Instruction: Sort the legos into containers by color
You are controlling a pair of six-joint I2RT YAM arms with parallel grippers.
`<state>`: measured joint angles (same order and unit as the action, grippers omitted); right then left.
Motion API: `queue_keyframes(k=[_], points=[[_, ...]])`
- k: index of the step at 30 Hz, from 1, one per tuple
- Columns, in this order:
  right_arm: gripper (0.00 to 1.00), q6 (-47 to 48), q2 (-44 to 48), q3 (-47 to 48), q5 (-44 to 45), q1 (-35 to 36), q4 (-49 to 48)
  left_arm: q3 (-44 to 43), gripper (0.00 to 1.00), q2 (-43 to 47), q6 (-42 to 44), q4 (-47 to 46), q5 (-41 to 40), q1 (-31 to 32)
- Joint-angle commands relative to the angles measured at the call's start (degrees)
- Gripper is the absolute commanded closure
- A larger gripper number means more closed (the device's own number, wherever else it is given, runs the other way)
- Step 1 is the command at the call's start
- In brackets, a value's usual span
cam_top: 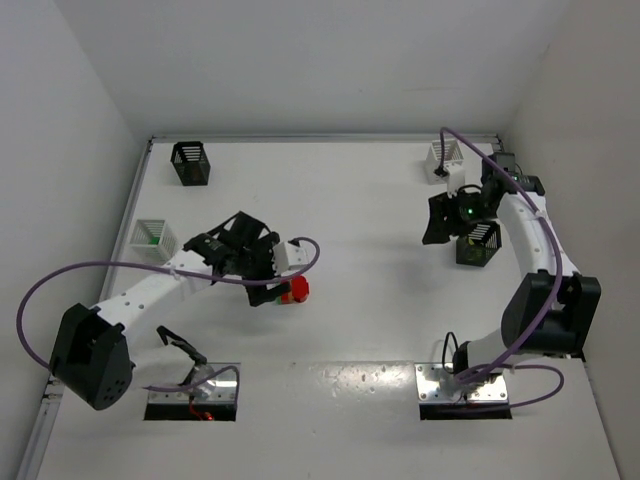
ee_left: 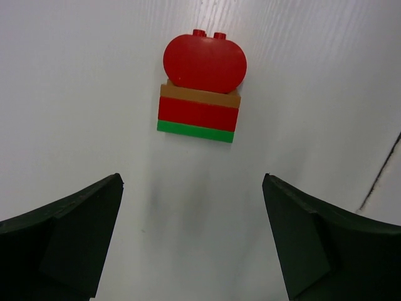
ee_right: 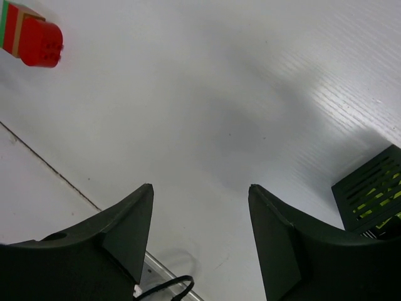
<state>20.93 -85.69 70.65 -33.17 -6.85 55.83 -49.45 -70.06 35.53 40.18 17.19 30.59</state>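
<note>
A lego stack [ee_left: 202, 88] lies on the white table: a rounded red piece, then tan, red and green layers. It also shows in the top view [cam_top: 293, 291] and the right wrist view [ee_right: 32, 36]. My left gripper [ee_left: 192, 182] is open and empty, with the stack just beyond its fingertips. My right gripper [ee_right: 200, 188] is open and empty above bare table, beside a black basket [ee_right: 373, 197] with yellow-green pieces inside. In the top view the right gripper [cam_top: 437, 222] hangs left of that basket [cam_top: 479, 243].
A black basket [cam_top: 191, 163] stands at the back left. A white basket [cam_top: 153, 238] holding a green piece stands at the left. A white basket [cam_top: 446, 158] stands at the back right. A table seam [ee_left: 379, 175] runs near the stack.
</note>
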Motion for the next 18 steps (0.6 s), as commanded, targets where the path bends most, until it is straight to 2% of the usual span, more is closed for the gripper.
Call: queue_keyframes(k=[1,3,6,12,18], points=[[0.37,-3.78,0.35,2.47,-0.14,0.79,-3.18,4.79,0.0,3.08,7.52,-8.7,4.94,-2.28],[0.36,-4.93,-1.57,1.95,-1.01,1.31,-3.19,8.03,0.0,5.01,8.07,-13.1,7.5,-3.43],[0.34,-6.33,-2.11,1.34,-2.34,2.71,-4.14,9.63,0.0,4.15,10.44,-14.61,9.26,-3.43],[0.33,-9.58,-2.11,-0.25,-2.86,4.56,-9.07,10.25,0.0,2.21,6.48,-21.71,10.49,-5.27],[0.31,-11.88,-3.16,-1.39,-2.87,6.06,-12.06,10.26,0.0,-0.33,5.96,-22.43,10.5,-5.28]])
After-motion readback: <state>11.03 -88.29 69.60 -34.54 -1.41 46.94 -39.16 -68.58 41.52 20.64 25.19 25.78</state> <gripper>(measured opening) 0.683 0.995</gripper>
